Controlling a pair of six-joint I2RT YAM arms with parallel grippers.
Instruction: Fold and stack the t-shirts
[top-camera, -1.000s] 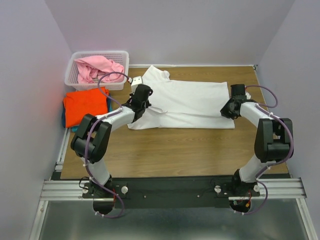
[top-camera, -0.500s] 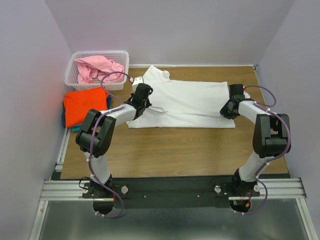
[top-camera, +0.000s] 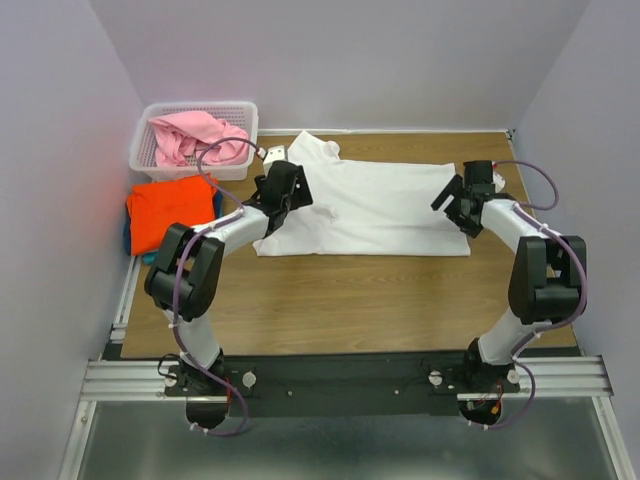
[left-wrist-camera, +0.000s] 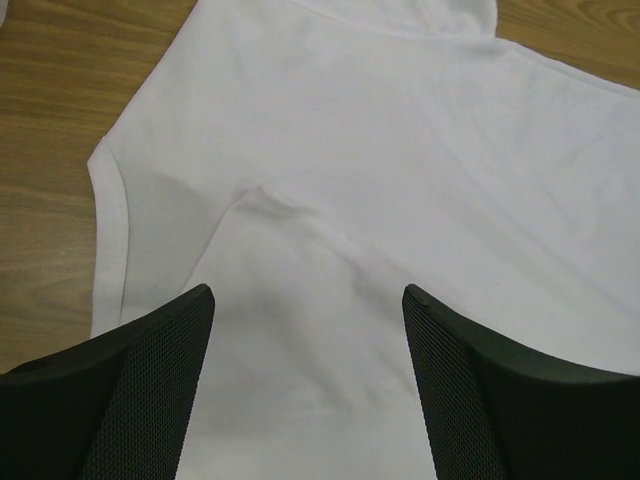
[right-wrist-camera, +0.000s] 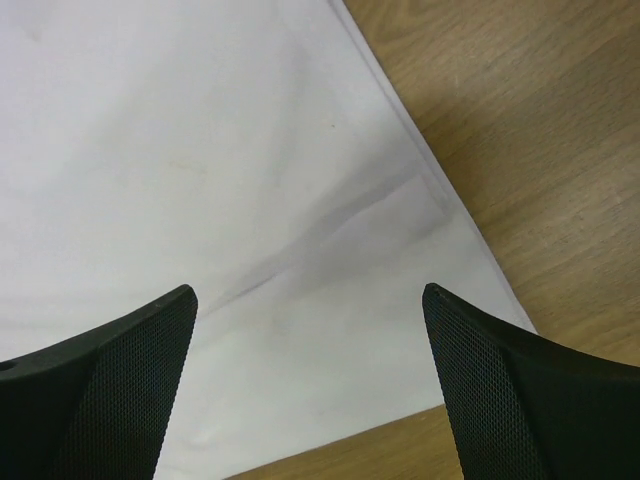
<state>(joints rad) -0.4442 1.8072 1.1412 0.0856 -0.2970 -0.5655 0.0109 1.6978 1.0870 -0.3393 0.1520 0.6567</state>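
Note:
A white t-shirt (top-camera: 370, 205) lies flat across the back of the wooden table, one long side folded in. My left gripper (top-camera: 282, 190) hovers open over its left end; in the left wrist view creased cloth lies between the spread fingers (left-wrist-camera: 150, 390), which hold nothing. My right gripper (top-camera: 456, 198) stands open over the shirt's right hem; cloth (right-wrist-camera: 200, 150) and the shirt's corner show between its fingers (right-wrist-camera: 500, 380). A folded orange t-shirt (top-camera: 172, 212) rests on a teal one (top-camera: 148, 257) at the left. A pink t-shirt (top-camera: 195, 135) lies bunched in the basket.
The white lattice basket (top-camera: 200, 106) stands at the back left corner, next to the left wall. Bare wood table (top-camera: 350, 300) stretches between the white shirt and the arm bases. Walls close in on the left, right and back.
Both grippers went from shut to open, letting go of the white t-shirt. Both have lifted a little off the cloth; the shirt lies where it was.

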